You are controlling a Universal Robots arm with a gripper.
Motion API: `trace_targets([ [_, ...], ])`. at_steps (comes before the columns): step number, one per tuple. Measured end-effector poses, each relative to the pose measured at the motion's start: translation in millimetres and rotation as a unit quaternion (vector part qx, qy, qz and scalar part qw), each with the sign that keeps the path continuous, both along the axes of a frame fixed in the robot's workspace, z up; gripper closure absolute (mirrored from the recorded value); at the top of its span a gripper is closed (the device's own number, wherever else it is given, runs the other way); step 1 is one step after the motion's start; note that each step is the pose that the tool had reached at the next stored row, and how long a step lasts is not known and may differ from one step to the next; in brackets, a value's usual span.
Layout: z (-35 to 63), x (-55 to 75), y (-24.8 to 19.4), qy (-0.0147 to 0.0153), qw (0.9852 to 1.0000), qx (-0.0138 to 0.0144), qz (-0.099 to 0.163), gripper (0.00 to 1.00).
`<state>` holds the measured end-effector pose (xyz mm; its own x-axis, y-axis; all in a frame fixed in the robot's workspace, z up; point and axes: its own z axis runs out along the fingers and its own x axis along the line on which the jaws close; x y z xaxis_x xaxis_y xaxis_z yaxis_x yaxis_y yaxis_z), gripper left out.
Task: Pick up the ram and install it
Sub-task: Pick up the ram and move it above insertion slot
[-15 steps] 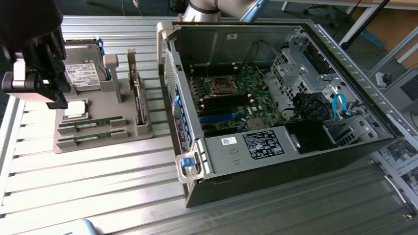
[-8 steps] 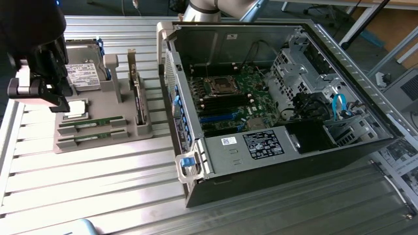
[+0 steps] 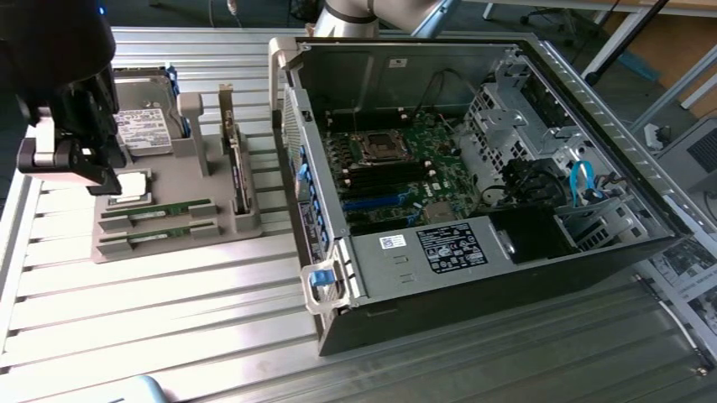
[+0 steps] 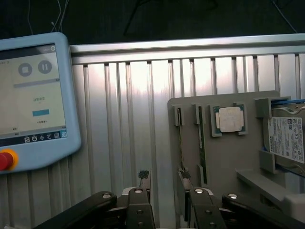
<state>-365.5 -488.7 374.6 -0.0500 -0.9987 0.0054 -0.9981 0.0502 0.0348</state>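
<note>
Green ram (image 4: 201,143) in grey tray (image 4: 228,157) | gripper (image 4: 163,177) partly open, empty, near it

- Uneven light covers the ribbed metal table (image 3: 168,285) in the exterior view; shadows are faint.
- The open computer case (image 3: 370,75) is dimmer inside.
- In the wrist view, glare whitens the table's ribs; the background is nearly black.

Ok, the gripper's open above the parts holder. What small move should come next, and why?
Probably a short sideways shift to centre the gripper over one ram stick before descending. Its jaws stand open and hold nothing above the gray holder. Both sticks sit edge-up in their slots, beside the gap between the jaws, not under it.
</note>
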Motion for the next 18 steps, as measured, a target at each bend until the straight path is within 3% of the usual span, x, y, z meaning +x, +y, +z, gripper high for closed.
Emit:
trace_targets([
  [18,-8.3,1.9,0.0,-0.0001,1.0000,0.0000,0.000,0.64],
])
